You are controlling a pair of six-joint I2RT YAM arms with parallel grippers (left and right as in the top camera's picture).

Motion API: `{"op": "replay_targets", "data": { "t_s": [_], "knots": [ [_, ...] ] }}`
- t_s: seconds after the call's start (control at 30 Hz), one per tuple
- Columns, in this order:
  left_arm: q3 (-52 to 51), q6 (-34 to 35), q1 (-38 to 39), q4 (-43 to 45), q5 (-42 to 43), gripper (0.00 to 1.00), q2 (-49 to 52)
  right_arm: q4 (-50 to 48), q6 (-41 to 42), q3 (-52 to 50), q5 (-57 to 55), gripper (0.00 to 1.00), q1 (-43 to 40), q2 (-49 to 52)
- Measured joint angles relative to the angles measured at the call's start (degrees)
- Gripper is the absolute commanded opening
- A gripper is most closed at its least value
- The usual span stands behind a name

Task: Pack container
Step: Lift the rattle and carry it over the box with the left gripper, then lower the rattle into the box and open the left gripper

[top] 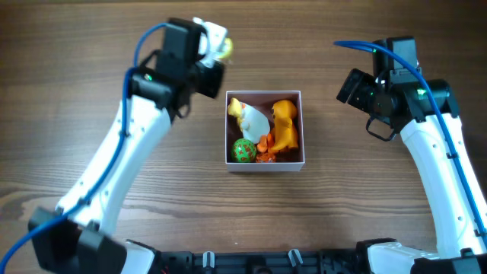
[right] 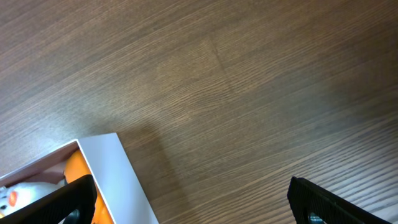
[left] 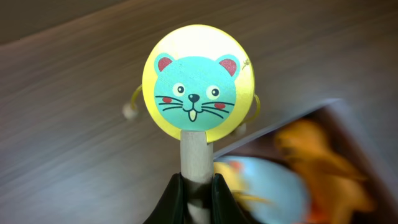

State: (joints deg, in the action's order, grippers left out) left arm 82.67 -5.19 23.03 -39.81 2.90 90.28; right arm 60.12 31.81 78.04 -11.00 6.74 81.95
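Firmly, at bottom centre, the left gripper (left: 198,190) is pinching the stick of a round yellow wooden mouse-faced toy (left: 198,81). The right gripper (right: 193,202) is gaping wide.

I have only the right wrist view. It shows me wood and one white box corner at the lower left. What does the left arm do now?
Observer: The left gripper is shut on the wooden stick of a round yellow mouse-face toy.
Operator: Is this toy over the box?
Observer: No. In the overhead view it is outside the container, beyond its upper left corner in the picture.
Operator: What lies inside the box?
Observer: An orange figure, a white and yellow toy and a green ball.
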Motion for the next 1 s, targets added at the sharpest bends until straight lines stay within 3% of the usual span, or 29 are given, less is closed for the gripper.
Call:
{"op": "replay_targets", "data": {
  "t_s": [0.23, 0.47, 0.73, 1.0],
  "knots": [
    [0.0, 15.3, 12.4, -3.1, 0.0, 0.04, -2.1, 0.0, 0.0, 0.0, 0.0, 1.00, 0.0, 0.0],
    [0.1, 29.4, 15.9, -5.2, 0.0, 0.04, 0.7, 0.0, 0.0, 0.0, 0.0, 1.00, 0.0, 0.0],
    [0.1, 31.9, 19.6, -4.3, 0.0, 0.04, 10.2, 0.0, 0.0, 0.0, 0.0, 1.00, 0.0, 0.0],
    [0.1, 32.1, 19.7, -4.3, 0.0, 0.04, 11.9, 0.0, 0.0, 0.0, 0.0, 1.00, 0.0, 0.0]
  ]
}}
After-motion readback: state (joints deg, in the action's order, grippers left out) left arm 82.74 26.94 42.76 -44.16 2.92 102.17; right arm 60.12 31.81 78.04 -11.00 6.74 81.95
